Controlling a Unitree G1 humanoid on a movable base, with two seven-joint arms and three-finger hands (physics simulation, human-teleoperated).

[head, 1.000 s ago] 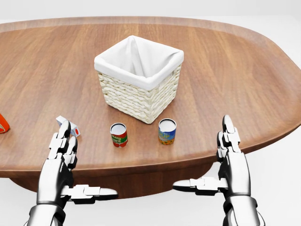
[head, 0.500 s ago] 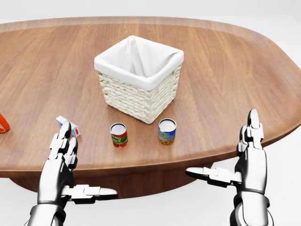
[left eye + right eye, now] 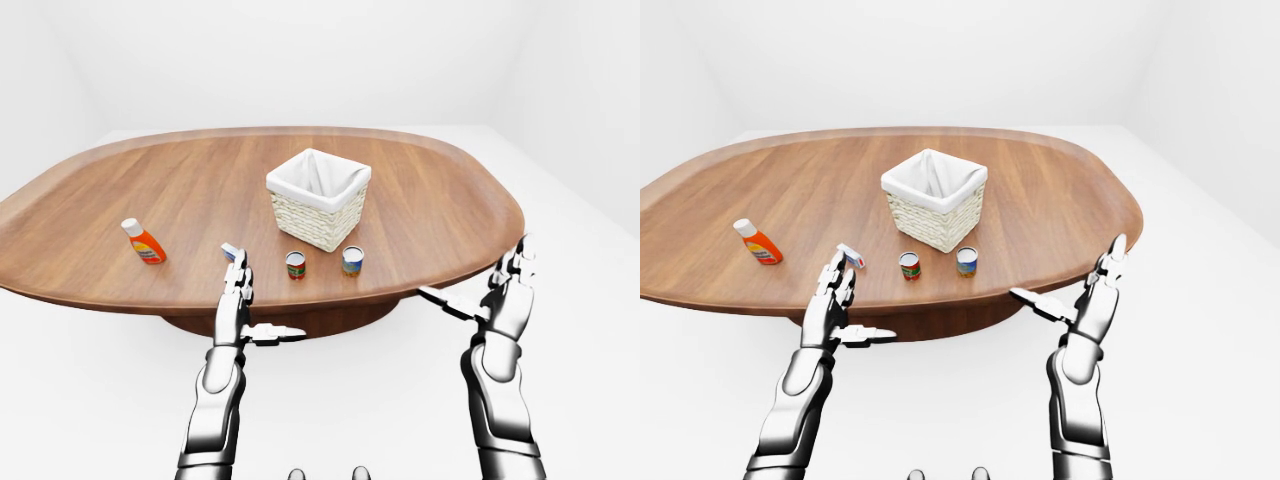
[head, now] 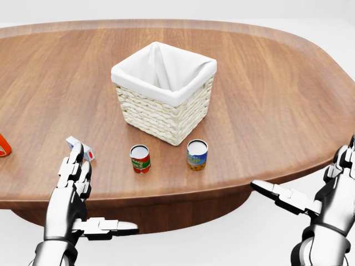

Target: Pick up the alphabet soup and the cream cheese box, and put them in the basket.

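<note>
Right hand [image 4: 327,194] swung out right off the table edge, fingers spread; left hand [image 4: 75,191] unmoved, spread, empty, partly covering cream cheese box [image 4: 87,153]. Beyond: alphabet soup [image 4: 140,159], second can [image 4: 197,154], then basket [image 4: 163,91] on table [image 4: 266,83]

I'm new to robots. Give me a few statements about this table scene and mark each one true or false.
1. The basket has a white lining. True.
2. Two cans stand on the table below the basket in the head view. True: a red and green can and a blue and yellow can.
3. The right robot hand is holding a can. False: it is open and holds nothing.
4. An orange bottle lies inside the basket. False: it lies on the table, far left.
5. The left robot hand is open. True.
</note>
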